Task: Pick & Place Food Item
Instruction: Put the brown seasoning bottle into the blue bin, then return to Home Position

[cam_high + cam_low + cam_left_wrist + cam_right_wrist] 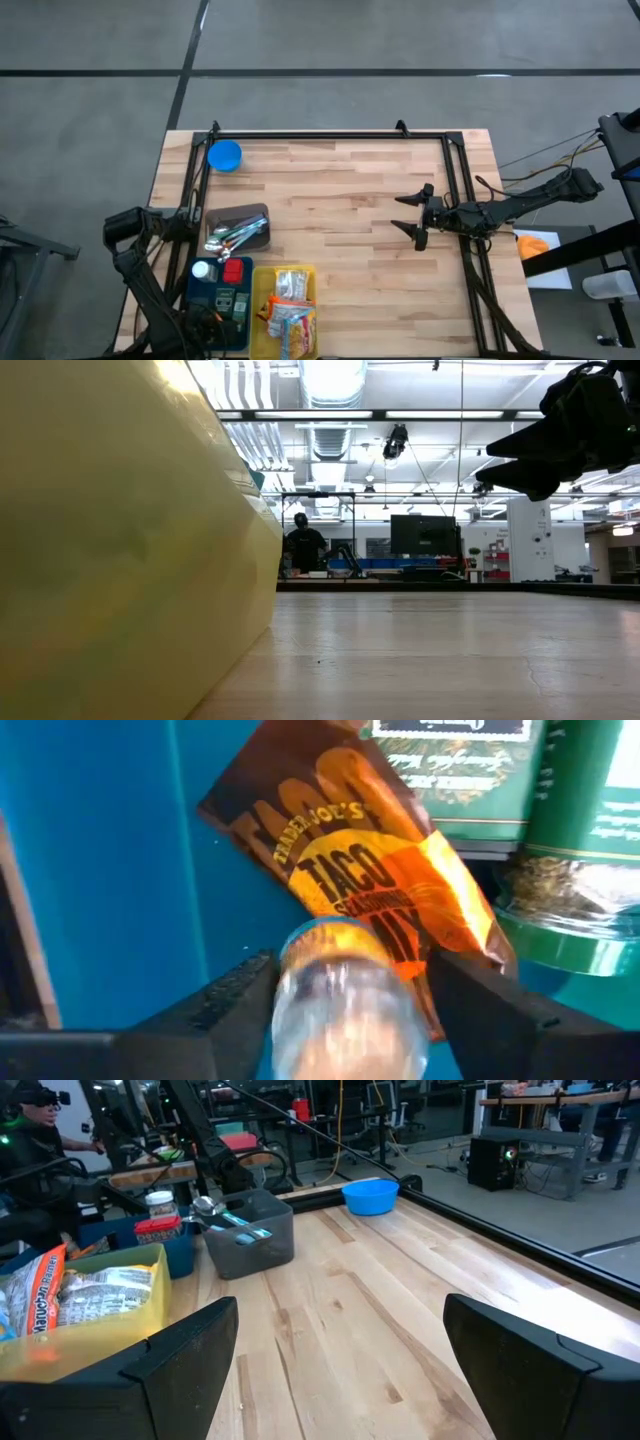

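My left gripper (pixel 350 965) points down into the blue bin (pixel 120 870) at the table's near left, under the left arm (pixel 205 325) in the high view. A clear jar (pixel 345 1020), blurred, stands between its two parted fingers. Below the jar an orange taco seasoning packet (pixel 340 870) lies flat on the bin's floor. Beside it are a dark green box (pixel 450 770) and a green-lidded jar (pixel 580 920). My right gripper (pixel 412 215) waits open and level above the table's right side, holding nothing. My left gripper has one finger (pixel 230 1010) on each side of the clear jar's body (pixel 300 1020), coming from above. The jar's edges lie right at the fingers' inner faces, and I cannot tell whether they touch.
A yellow bin (pixel 257 300) of snack packets stands right of the blue bin, and its wall (pixel 120 560) fills the low view's left. A grey bin (pixel 240 230) of cutlery sits behind, and a blue bowl (pixel 225 155) at the far left. A person is in the room beyond.
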Motion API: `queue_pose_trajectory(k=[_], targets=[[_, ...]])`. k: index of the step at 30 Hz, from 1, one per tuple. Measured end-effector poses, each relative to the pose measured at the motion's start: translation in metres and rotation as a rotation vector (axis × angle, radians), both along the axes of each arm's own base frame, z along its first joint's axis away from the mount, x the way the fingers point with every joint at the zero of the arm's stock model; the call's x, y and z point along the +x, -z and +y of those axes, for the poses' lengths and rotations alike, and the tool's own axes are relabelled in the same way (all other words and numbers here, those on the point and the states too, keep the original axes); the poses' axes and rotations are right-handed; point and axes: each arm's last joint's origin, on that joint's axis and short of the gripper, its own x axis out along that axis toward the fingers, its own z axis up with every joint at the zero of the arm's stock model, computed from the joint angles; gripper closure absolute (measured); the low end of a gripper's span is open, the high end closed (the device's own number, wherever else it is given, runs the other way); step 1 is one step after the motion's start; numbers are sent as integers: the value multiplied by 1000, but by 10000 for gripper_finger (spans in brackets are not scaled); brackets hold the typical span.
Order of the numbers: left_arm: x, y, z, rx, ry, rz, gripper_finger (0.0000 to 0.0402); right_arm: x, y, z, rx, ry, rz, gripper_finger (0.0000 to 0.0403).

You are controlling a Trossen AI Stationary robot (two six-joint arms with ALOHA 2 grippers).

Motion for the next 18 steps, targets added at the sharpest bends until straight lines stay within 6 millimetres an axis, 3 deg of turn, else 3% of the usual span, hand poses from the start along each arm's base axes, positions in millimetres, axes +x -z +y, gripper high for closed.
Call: queue_pose_trajectory(k=[8, 13, 18], targets=[[0, 0, 0, 0, 12, -3, 87, 0, 0, 0, 0, 0, 0, 52], [1, -2, 0, -6, 18, -6, 81, 0, 0, 0, 0, 0, 0, 52], [0, -15, 5, -32, 14, -33, 81, 0, 0, 0, 0, 0, 0, 52]])
